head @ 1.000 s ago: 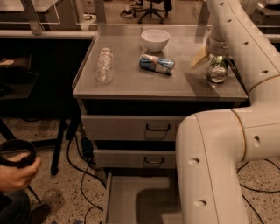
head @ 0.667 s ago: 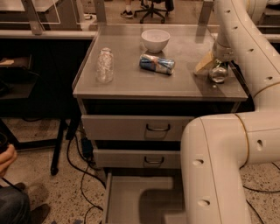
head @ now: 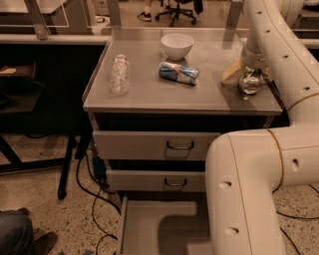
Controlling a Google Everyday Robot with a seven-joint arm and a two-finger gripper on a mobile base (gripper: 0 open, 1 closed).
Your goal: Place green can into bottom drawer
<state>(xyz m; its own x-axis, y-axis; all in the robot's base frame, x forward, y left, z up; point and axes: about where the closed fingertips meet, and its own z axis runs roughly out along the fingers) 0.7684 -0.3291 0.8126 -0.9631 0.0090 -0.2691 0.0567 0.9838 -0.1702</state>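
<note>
Obs: end effector [head: 250,68] sits over the small green drink can with silver ends [head: 249,84] near the grey metal counter [head: 149,97] right edge. Grip state: not yet holding; cannot tell if closing. Risk: a weak hold lets the can slip and roll off the edge, missing the grey bottom drawer [head: 144,226], which stands open far below.

Speckled terrazzo floor [head: 40,199]; black desk leg [head: 68,167] left; office chair [head: 177,7] behind; dim warm light.

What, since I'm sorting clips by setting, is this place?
Likely an office or lab workspace: a grey drawer cabinet, a rolling chair behind, cables on the floor. The gripper is at the green can on top, right.
</note>
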